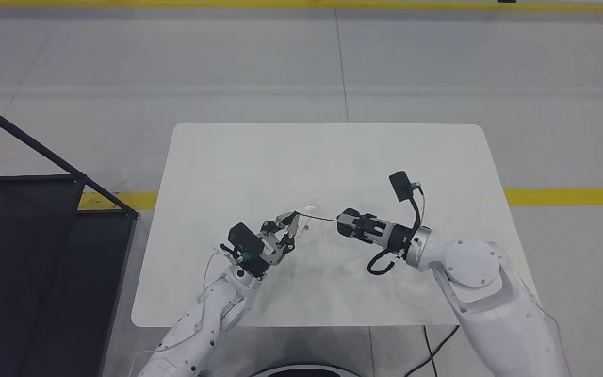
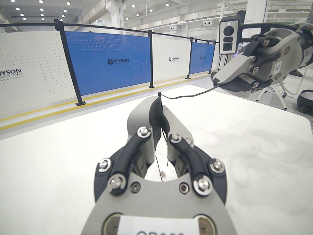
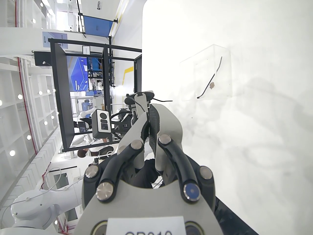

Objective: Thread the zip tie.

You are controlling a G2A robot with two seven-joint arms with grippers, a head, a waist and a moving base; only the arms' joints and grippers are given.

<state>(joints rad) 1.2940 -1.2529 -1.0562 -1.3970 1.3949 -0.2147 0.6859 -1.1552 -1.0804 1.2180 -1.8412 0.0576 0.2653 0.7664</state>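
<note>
A thin black zip tie hangs above the white table, stretched between my two grippers. My left gripper is shut on the tie near its head. The strap runs down between the pads, and its other length arcs across to my right gripper. That gripper is shut on the strap's far end. In the right wrist view my right gripper is shut, and a short piece of the tie sticks out past it.
A clear plastic box stands on the table just beyond the grippers, holding a second loose black zip tie and a small brown scrap. A black-framed partition stands off the table's left side.
</note>
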